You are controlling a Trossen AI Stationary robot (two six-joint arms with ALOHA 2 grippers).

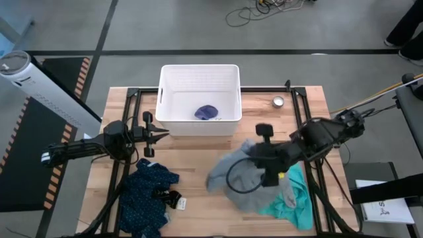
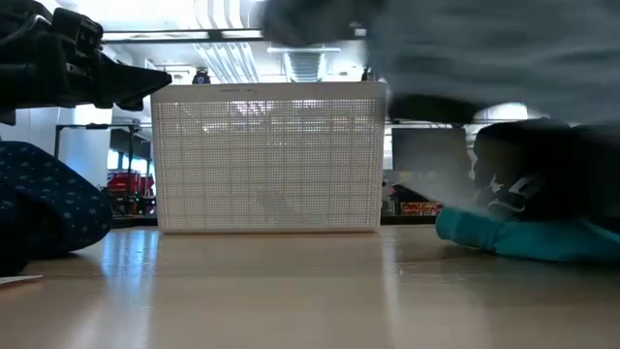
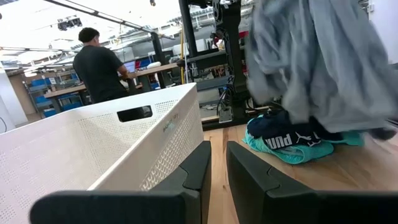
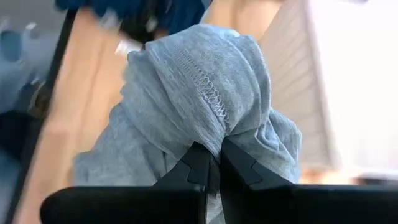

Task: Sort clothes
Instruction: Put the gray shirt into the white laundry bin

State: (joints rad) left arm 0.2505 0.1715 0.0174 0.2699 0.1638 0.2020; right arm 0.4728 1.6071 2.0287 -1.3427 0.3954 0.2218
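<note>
My right gripper [image 4: 219, 165] is shut on the grey garment [image 1: 241, 178], held above the table's middle right. The garment also fills the top of the low view [image 2: 465, 48]. The teal garment [image 1: 294, 201] lies on the table under it, with a small navy piece [image 3: 292, 138] on top. The dark navy patterned garment [image 1: 149, 192] lies at the near left. A blue-purple piece [image 1: 207, 112] lies inside the white basket [image 1: 172, 122]. My left gripper [image 3: 219, 171] hovers empty, fingers close together, by the basket's near left corner. My right gripper pinches a bunched fold of the grey garment [image 4: 214, 134], beside a stitched seam, between its two fingers. The cloth wraps over the fingertips. The garment hangs slack below the gripper [image 1: 254, 158]; whether its lower end is clear of the table I cannot tell.
The white basket stands at the table's far middle. A small round metal thing [image 1: 278, 101] sits to its right. A black piece with a white tag [image 1: 170, 197] lies beside the navy garment. A person [image 3: 99, 65] stands in the room beyond.
</note>
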